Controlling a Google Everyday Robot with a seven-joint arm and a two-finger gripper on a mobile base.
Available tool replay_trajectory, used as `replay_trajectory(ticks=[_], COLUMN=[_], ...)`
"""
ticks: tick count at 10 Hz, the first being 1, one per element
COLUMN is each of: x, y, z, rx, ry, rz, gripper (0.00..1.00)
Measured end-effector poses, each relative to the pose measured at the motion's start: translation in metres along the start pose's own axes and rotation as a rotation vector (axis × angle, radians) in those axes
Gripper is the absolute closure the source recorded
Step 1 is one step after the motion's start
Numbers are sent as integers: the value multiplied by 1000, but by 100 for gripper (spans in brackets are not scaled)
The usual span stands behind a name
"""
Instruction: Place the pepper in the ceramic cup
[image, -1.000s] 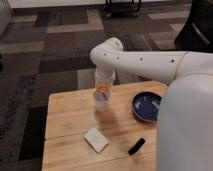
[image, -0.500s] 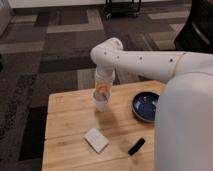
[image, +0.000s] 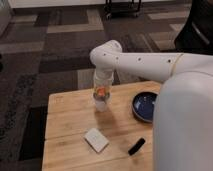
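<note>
Presently: one gripper hangs straight down near the bench's far edge, directly over one ceramic cup, so the load drops in. One pepper, orange, sits at the cup's mouth; jaw spread cannot be told. One blue bowl at right edge; one white card, one black bar toward near edge.

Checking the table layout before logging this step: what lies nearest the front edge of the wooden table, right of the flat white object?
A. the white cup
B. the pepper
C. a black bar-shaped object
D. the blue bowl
C: the black bar-shaped object lies near the front edge, right of the flat white object; the gripper hangs farther back, over the white cup.
</note>
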Motion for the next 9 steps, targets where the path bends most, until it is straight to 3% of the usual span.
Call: replay_trajectory(ticks=[5, 6, 7, 9], x=[11, 11, 11, 11], y=[9, 10, 9, 9], z=[0, 0, 0, 0], rx=[1, 1, 1, 1], ry=[13, 13, 13, 13], rz=[-17, -17, -17, -17], gripper=[99, 87, 82, 53])
